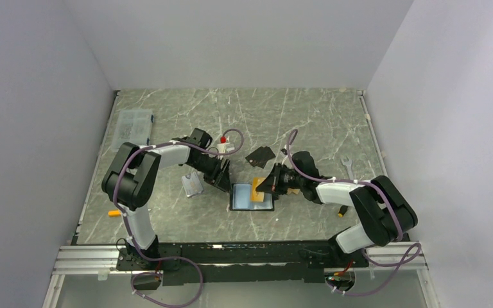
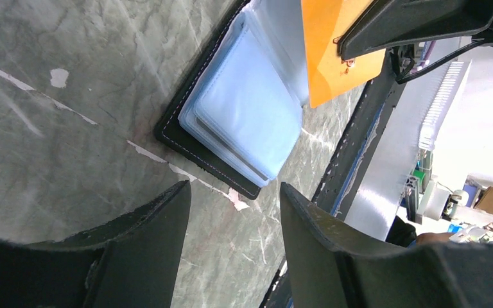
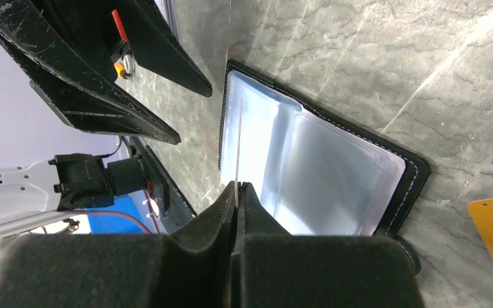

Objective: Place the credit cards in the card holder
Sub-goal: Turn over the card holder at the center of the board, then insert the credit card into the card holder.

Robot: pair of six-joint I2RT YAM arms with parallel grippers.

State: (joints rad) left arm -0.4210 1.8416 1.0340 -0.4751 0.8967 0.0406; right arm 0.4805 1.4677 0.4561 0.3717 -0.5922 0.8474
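Right wrist view: right end effector [image 3: 236,191] pinched tight on an orange card [image 3: 239,138], held edge-down over the card holder [image 3: 353,179], likely so it can slip into a clear pocket.
Card holder: spread flat on the counter [image 2: 51,154], pockets up, between both arms.
Left end effector [image 2: 234,192]: half spread, empty, just beside the holder's edge; probably placed to steady it.
Waiting: black cards [image 1: 261,156] on the counter beyond the holder.

Blk card holder [image 1: 251,197] open flat w/ bluish clear pockets up; orange card [image 2: 331,58] above it; blk cards [image 1: 260,155] nearby
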